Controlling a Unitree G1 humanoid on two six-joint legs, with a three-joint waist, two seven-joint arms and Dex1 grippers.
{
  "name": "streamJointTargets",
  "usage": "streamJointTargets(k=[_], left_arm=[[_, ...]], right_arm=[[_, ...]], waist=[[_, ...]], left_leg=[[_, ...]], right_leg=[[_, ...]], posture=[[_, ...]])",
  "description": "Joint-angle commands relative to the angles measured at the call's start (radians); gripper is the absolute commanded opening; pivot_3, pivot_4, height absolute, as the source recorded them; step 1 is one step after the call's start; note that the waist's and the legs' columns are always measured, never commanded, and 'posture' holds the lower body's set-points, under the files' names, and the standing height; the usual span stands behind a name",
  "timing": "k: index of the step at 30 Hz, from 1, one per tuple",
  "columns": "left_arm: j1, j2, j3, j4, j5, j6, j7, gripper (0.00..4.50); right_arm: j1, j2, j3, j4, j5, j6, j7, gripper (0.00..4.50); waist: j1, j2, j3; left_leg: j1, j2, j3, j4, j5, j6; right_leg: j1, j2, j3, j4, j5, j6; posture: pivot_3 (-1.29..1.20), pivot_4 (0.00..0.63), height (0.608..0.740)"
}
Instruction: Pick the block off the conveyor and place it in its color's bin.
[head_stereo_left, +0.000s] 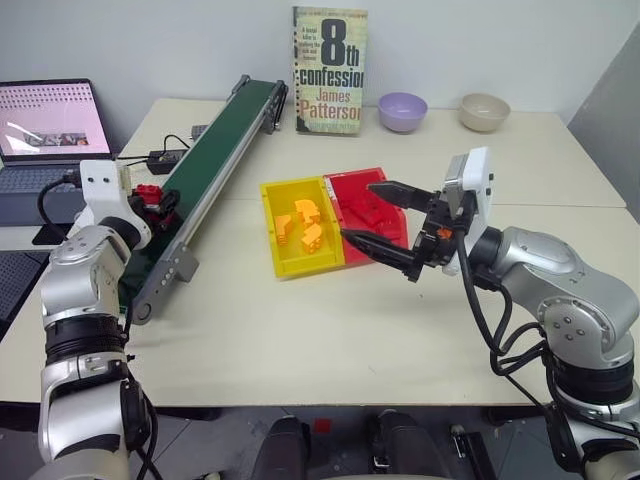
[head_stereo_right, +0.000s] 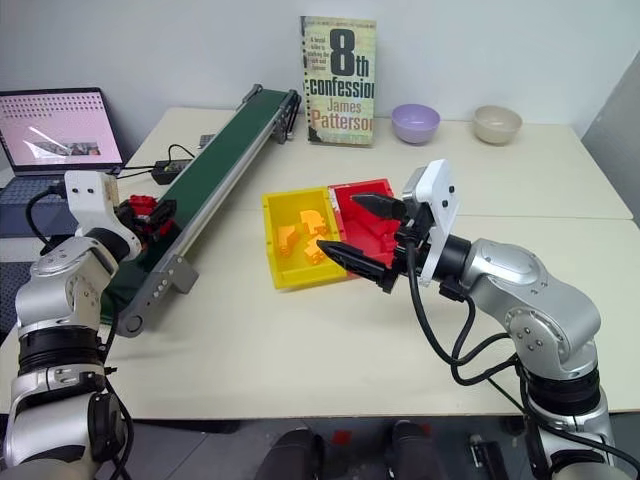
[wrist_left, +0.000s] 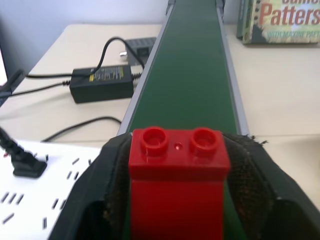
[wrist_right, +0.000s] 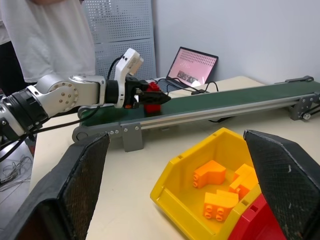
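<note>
The red studded block (wrist_left: 177, 170) sits between my left gripper's two black fingers, which press on its sides. My left gripper (head_stereo_left: 155, 205) is shut on it just over the near end of the dark green conveyor (head_stereo_left: 215, 150); the right wrist view shows the block (wrist_right: 152, 91) at the belt's edge. The red bin (head_stereo_left: 350, 176) holds several red bricks. It is joined to a yellow bin (head_stereo_left: 275, 190) holding orange-yellow bricks. My right gripper (head_stereo_left: 357, 210) hangs open over the red bin's near side, with nothing between its fingers.
A book (head_stereo_left: 329, 70) stands at the table's back, with a purple bowl (head_stereo_left: 402, 111) and a beige bowl (head_stereo_left: 484, 111) to its right. A laptop (head_stereo_left: 50, 125), a power adapter (wrist_left: 102, 82) and cables lie left of the conveyor. A person (wrist_right: 45, 35) stands beyond it.
</note>
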Motion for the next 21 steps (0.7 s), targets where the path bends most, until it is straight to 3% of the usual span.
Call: streamJointTargets(k=[1,3,8,16,21], left_arm=[[0.006,0.024,0.034,-0.069,-0.021,0.01,0.006,1.84],[0.009,0.023,0.041,-0.08,-0.028,0.019,0.008,1.55],[-0.007,0.021,0.032,-0.111,-0.048,0.044,-0.009,1.53],[-0.18,-0.024,-0.175,-0.166,-0.074,0.128,-0.228,1.53],[-0.311,-0.138,-0.333,-0.139,-0.064,0.114,-0.375,1.53]], right_arm=[[-0.025,-0.002,-0.016,-0.011,0.015,-0.017,0.009,4.5],[-0.021,-0.003,-0.017,-0.009,0.012,-0.019,0.008,4.5],[0.036,-0.017,-0.026,-0.049,0.001,-0.007,-0.024,4.5],[0.15,-0.074,-0.043,-0.168,-0.012,0.034,-0.112,4.5],[0.202,-0.093,-0.047,-0.21,-0.075,0.059,-0.21,4.5]], waist=[[0.001,0.0,0.0],[0.001,0.0,0.0],[0.001,0.0,0.0],[0.01,0.0,0.0],[0.018,0.0,0.0]], left_leg=[[0.0,0.0,0.0,0.0,0.0,0.0],[0.0,0.0,-0.001,0.0,0.0,0.0],[0.0,0.0,0.0,0.0,0.0,0.0],[-0.001,-0.002,0.0,0.0,0.0,0.0],[-0.001,-0.004,0.001,0.001,0.0,0.0]], right_leg=[[0.0,0.0,0.0,0.0,0.0,0.0],[0.0,0.0,0.0,0.0,0.0,0.0],[0.0,-0.001,0.0,0.0,0.0,0.0],[0.0,0.0,-0.001,-0.001,0.0,0.0],[0.001,0.001,-0.001,-0.002,0.0,0.0]], posture=[[0.0,0.15,0.74],[0.0,0.15,0.74],[0.0,0.15,0.74],[0.0,0.15,0.74],[0.0,0.15,0.74]])
